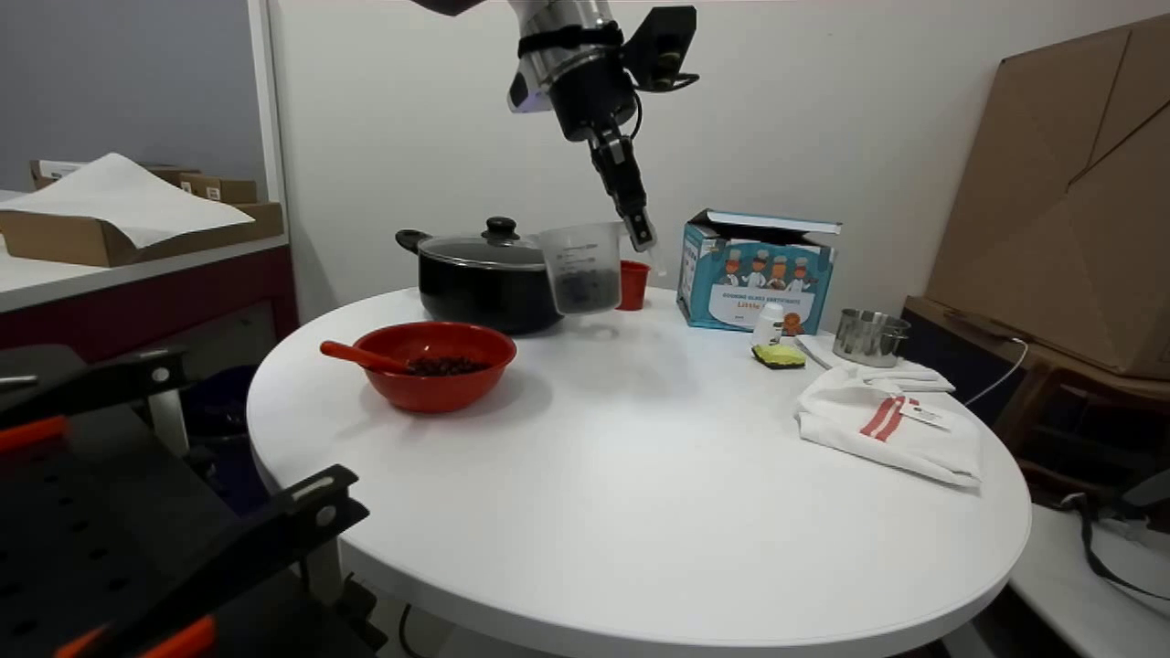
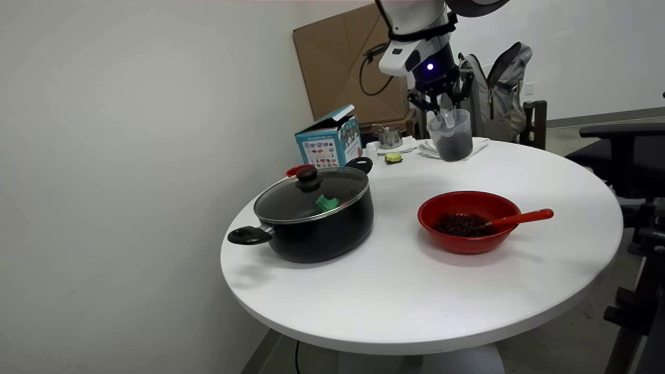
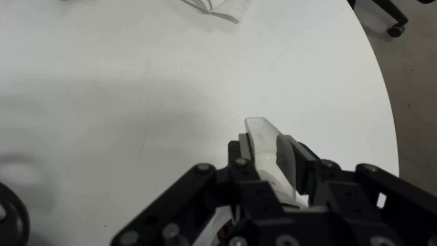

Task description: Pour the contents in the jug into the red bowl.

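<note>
Hand: 1 gripper (image 3: 271, 150), 2 fingers (image 3: 235, 152), clamped on the jug handle (image 3: 264, 136); the wrist view shows the handle between them.

Jug: 1, a clear plastic measuring jug (image 1: 582, 274) with printed marks. Held up over the round white table (image 1: 686, 530), tilted slightly, apart from the red bowl. Contents (image 2: 455, 147): 1 dark mass low in the jug; separate pieces cannot be counted.

Red bowl (image 1: 439, 399): 1, standing on the table. Inside are small dark pieces (image 1: 448, 366), too small to count, and 1 utensil whose red handle (image 1: 361, 355) rests across the rim.

Black pot (image 1: 484, 300): 1, with 1 glass lid (image 2: 288, 201), 1 knob (image 2: 307, 175) and 2 side handles (image 2: 249, 235), both showing in an exterior view. 1 green item (image 2: 327, 203) shows through the glass.

Farther along the table: 1 small red cup (image 1: 633, 285); 1 blue printed carton (image 1: 699, 274), top flap raised; 1 white shaker (image 1: 769, 326) in front of it; 1 yellow-green sponge (image 1: 780, 355) just beside the shaker; 1 metal pot (image 1: 868, 340) on white cloth (image 1: 914, 376); 1 folded white towel with red stripes (image 1: 850, 425) near it.

Off the table: 1 large cardboard box (image 1: 1069, 201), 1 grey backpack (image 2: 501, 93).
</note>
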You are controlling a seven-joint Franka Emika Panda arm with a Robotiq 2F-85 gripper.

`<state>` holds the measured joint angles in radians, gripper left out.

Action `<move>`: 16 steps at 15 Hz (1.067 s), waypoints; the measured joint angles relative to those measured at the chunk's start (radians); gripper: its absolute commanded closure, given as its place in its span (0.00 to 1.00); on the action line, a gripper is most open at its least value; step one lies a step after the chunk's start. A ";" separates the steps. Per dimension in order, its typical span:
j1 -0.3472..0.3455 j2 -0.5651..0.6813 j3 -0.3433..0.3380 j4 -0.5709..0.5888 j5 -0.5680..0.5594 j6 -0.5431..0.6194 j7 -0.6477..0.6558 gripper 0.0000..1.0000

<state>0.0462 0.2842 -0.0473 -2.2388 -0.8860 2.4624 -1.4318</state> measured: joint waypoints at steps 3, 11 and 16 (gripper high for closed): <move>0.003 -0.018 0.032 -0.004 -0.003 -0.052 0.056 0.86; 0.011 -0.066 0.093 -0.064 -0.003 -0.187 0.215 0.86; 0.029 -0.101 0.125 -0.106 -0.003 -0.266 0.353 0.86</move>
<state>0.0750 0.1835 0.0773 -2.3450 -0.8887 2.1965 -1.0787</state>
